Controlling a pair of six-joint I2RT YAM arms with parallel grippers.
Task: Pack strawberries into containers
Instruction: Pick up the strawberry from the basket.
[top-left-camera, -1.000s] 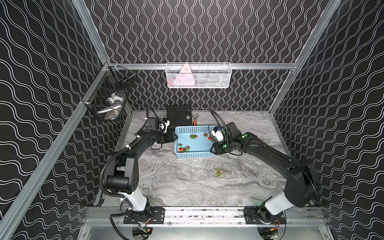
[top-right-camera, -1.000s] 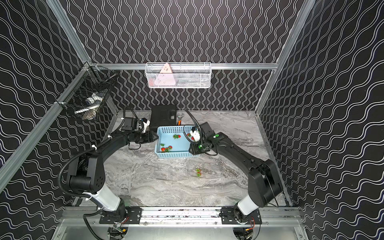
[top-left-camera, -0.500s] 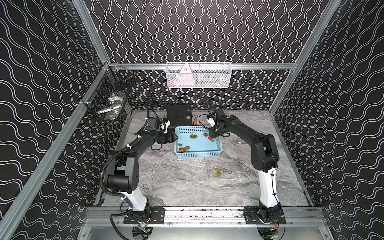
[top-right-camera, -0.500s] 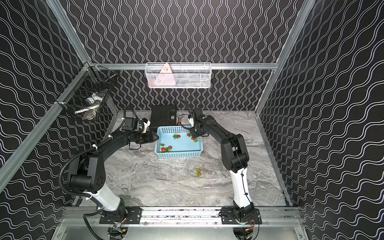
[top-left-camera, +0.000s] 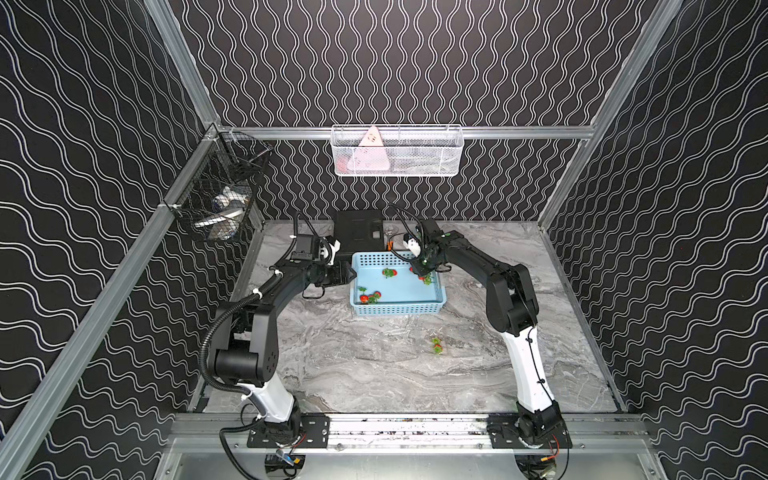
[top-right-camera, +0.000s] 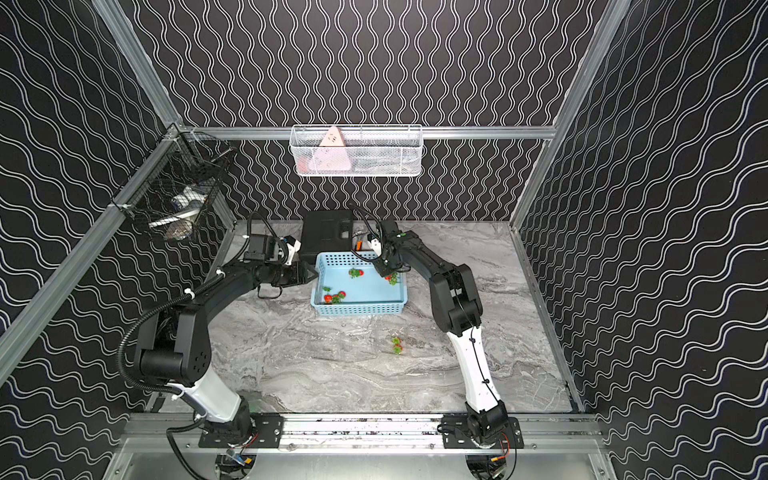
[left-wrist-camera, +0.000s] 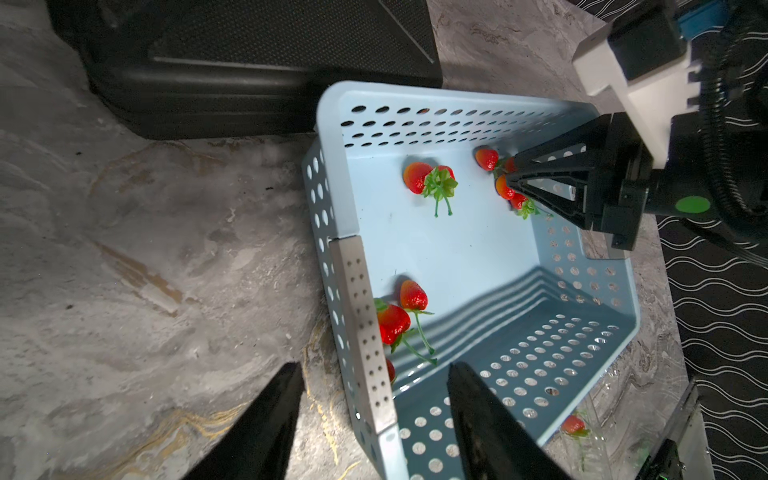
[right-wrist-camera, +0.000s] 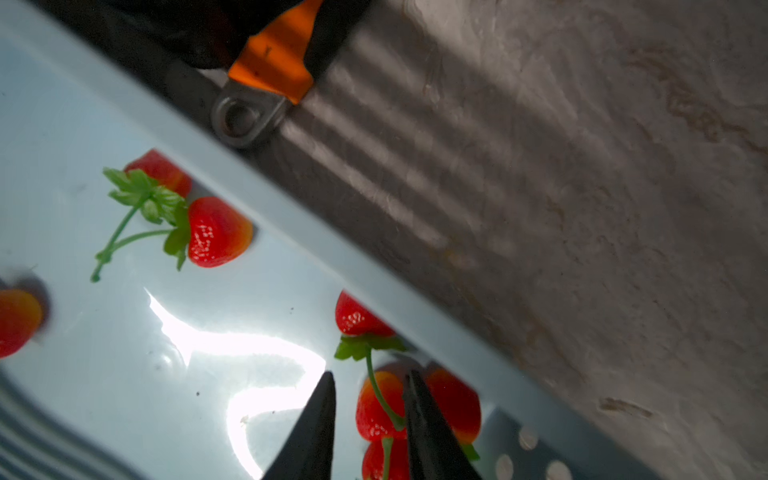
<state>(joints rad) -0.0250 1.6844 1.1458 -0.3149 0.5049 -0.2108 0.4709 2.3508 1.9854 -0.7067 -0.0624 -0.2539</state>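
Several strawberries lie in the light blue basket (top-left-camera: 399, 307) (top-right-camera: 357, 307): a pair (top-left-camera: 389, 272) (left-wrist-camera: 430, 178) near the back and a cluster (top-left-camera: 370, 297) (left-wrist-camera: 399, 316) at the front left. My right gripper (top-left-camera: 419, 272) (top-right-camera: 386, 274) (right-wrist-camera: 370, 378) reaches into the far right corner. Its jaws are narrow but open around one berry (right-wrist-camera: 380, 407) of a stemmed cluster, with a gap on one side. My left gripper (top-left-camera: 351, 276) (left-wrist-camera: 374, 368) is open and straddles the basket's left wall (left-wrist-camera: 361, 332). One more strawberry (top-left-camera: 436, 345) (left-wrist-camera: 573, 424) lies in front of the basket, with a faint clear container (left-wrist-camera: 598, 411) around it.
A black case (top-left-camera: 359, 226) stands right behind the basket, with an orange-handled tool (right-wrist-camera: 274, 62) beside it. On the back rail hangs a white wire basket (top-left-camera: 397, 151). A black wire basket (top-left-camera: 220, 208) hangs on the left rail.
My right arm has swung from the basket's right side to its far right corner and come down over a berry cluster, its jaws narrowing. The left arm has not moved.
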